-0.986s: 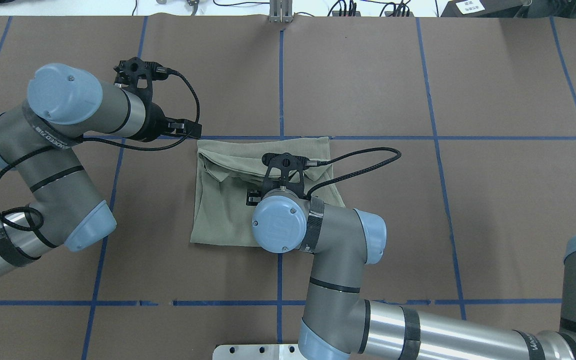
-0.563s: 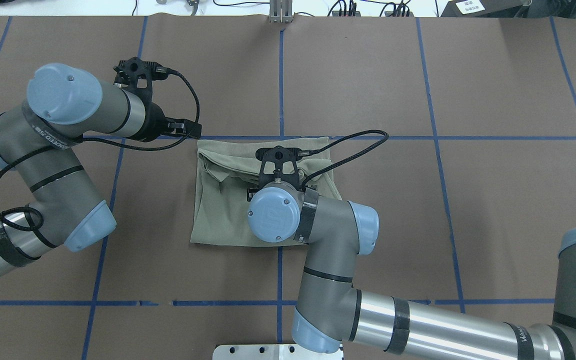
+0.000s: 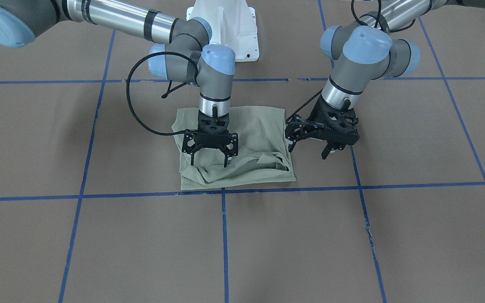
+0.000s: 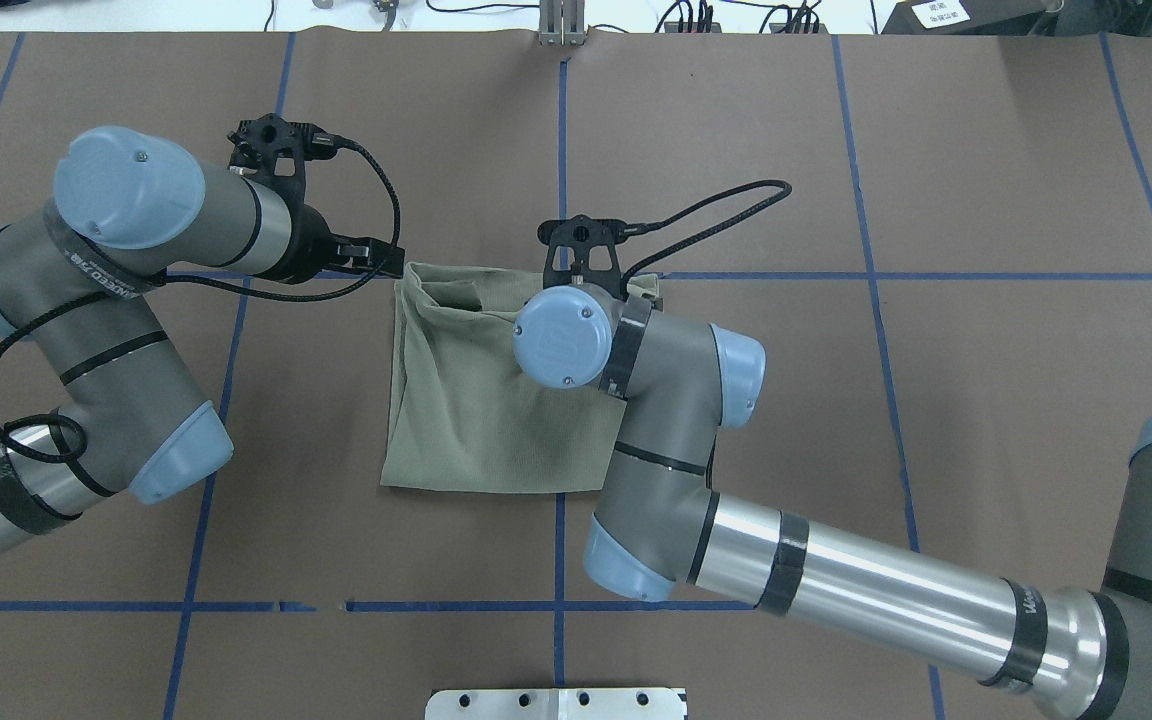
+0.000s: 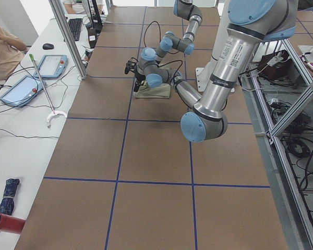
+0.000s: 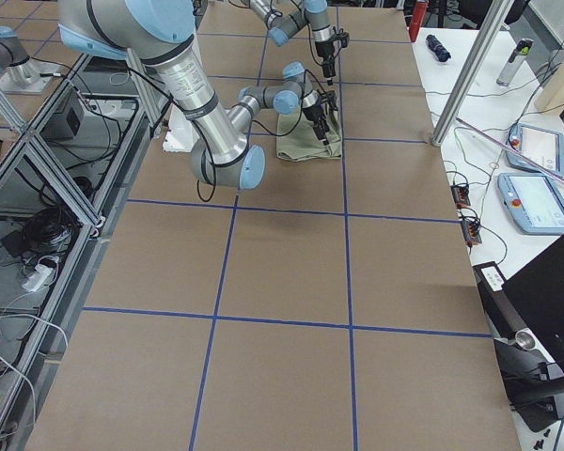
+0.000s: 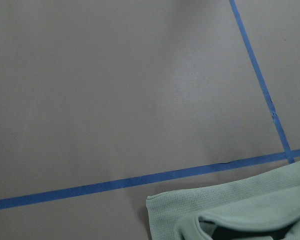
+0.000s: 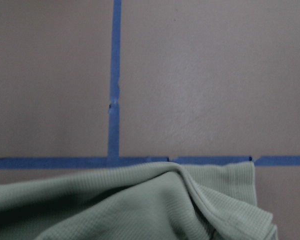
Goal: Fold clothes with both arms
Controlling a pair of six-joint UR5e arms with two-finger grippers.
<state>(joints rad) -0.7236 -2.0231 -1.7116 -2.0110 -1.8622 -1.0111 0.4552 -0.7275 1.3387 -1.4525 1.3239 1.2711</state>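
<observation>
Shirt [image 3: 255, 134] lies folded; the front view, unlike overhead, shows right claw [image 3: 209, 164] and left claw [image 3: 307, 153] spread empty.

A brown desk [image 4: 986, 150] carries a grid of blue tape lines [image 4: 563, 150], with a white pedestal base [image 3: 225, 29] at the robot's edge. On a white side table [image 5: 13, 159] lie a screen pendant [image 5: 53, 65], a second pendant [image 5: 19, 89], a keyboard [image 5: 74, 28], a mouse [image 5: 48, 46] and a red cylinder [image 5: 5, 223]. A person [image 5: 2, 44] sits beside it.
</observation>
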